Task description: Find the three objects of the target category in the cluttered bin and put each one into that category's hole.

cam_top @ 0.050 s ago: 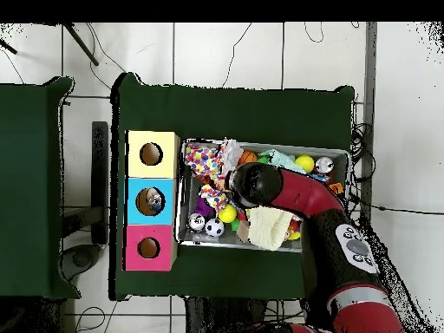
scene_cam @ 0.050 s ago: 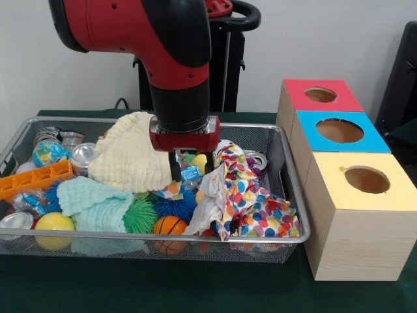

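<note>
Nearest me, the wire bin (scene_cam @ 0.050 s ago: pixel 287 240) is still looking full; my claw (scene_cam @ 0.050 s ago: pixel 191 168) is hanging open over the clutter, gripping nothing. Something is showing inside the blue box (cam_top @ 0.050 s ago: pixel 153 201) hole, so I'm judging work remains.

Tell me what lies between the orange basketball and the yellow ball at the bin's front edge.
A green spiky ball and a mint cloth, seen in the front view.
</note>
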Robot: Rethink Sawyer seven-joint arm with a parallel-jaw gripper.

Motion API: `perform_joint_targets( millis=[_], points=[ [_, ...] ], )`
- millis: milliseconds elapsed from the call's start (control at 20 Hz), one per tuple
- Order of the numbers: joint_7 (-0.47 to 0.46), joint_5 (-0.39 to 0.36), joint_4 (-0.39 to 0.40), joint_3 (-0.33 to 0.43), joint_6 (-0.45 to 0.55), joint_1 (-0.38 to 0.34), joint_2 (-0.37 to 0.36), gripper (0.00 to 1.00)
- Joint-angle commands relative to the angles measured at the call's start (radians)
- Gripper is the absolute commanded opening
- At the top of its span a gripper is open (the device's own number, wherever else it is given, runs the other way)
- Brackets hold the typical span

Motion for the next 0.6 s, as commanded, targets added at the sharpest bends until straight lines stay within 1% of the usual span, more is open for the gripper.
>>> perform_joint_targets(
  millis=[50, 250, 450, 600],
  points=[
    [0.007, -0.064, 0.05, 0.067, -0.066, -0.023, -0.023, 1.0],
    [0.027, -0.075, 0.075, 0.046, -0.07, -0.018, -0.041, 1.0],
    [0.06, -0.088, 0.102, 0.041, -0.132, -0.016, -0.011, 1.0],
    [0.065, -0.099, 0.096, 0.038, -0.165, -0.016, 0.021, 1.0]
  ],
)
